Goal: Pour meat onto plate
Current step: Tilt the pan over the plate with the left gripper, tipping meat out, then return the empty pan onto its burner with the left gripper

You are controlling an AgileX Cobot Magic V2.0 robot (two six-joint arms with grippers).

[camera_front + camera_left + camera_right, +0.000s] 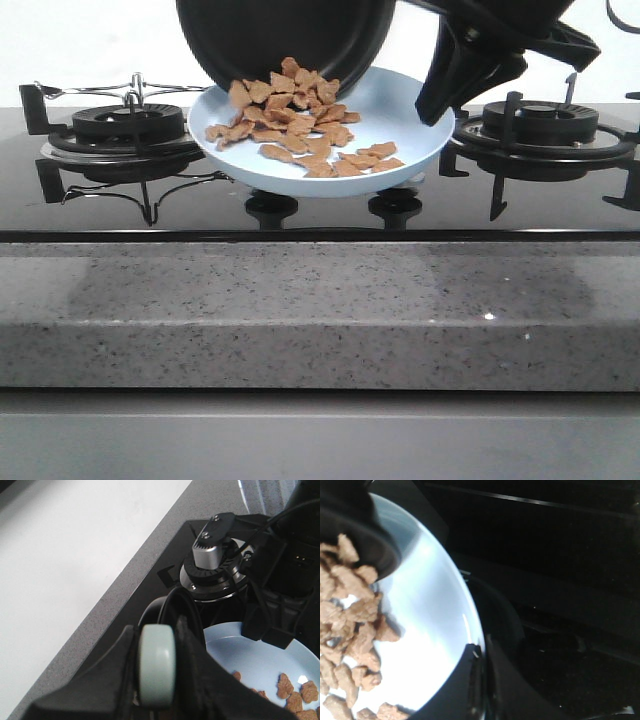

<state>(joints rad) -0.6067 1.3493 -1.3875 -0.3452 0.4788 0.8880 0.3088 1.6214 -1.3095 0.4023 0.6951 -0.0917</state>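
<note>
The black frying pan (280, 35) is tipped steeply over the pale blue plate (400, 110). The meat (295, 125), a loose pile of reddish-brown pieces, lies on the plate's left half under the pan's lip. The plate hangs tilted above the stove. My right gripper (440, 105) is shut on its right rim, and the right wrist view shows its fingers (482, 655) clamped on the rim beside the plate (430, 610), meat (350, 625) and pan (355, 525). My left gripper (157, 680) is shut on the pan's pale green handle (156, 650). It is out of the front view.
A black glass hob has a left burner (125, 125) and a right burner (540, 125) with grates, and two knobs (270, 208) (393, 205) below the plate. A speckled grey counter edge (320, 310) runs along the front. The right arm (295, 565) stands close beyond the plate.
</note>
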